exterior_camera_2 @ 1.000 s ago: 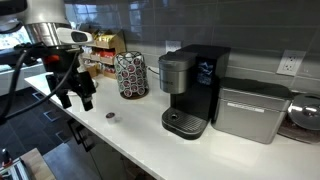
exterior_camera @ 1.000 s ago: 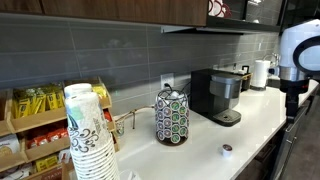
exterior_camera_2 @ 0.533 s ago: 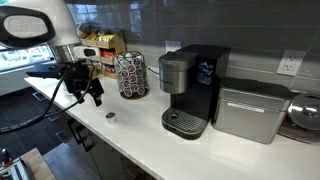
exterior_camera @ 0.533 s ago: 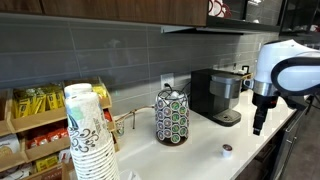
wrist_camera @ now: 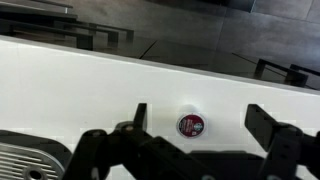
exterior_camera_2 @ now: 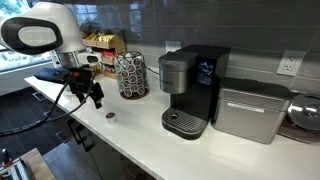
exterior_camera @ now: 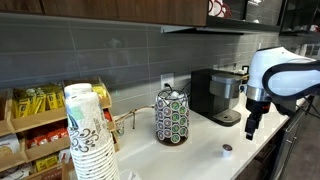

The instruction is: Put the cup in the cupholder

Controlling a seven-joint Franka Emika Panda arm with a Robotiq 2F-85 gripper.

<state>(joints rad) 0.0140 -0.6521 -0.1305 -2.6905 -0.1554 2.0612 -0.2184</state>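
Moved farther in over the surface [wrist_camera: 60, 80] since a moment ago, with claw [wrist_camera: 200, 118] spread wide, hanging above the coffee pod [wrist_camera: 191, 125]. Sits flat near the front edge, round face upward, open room all round; well apart from the pod carousel [exterior_camera: 171, 117].

exterior views see the cupholder [exterior_camera: 171, 116] from opposite ends; wrist looks down.
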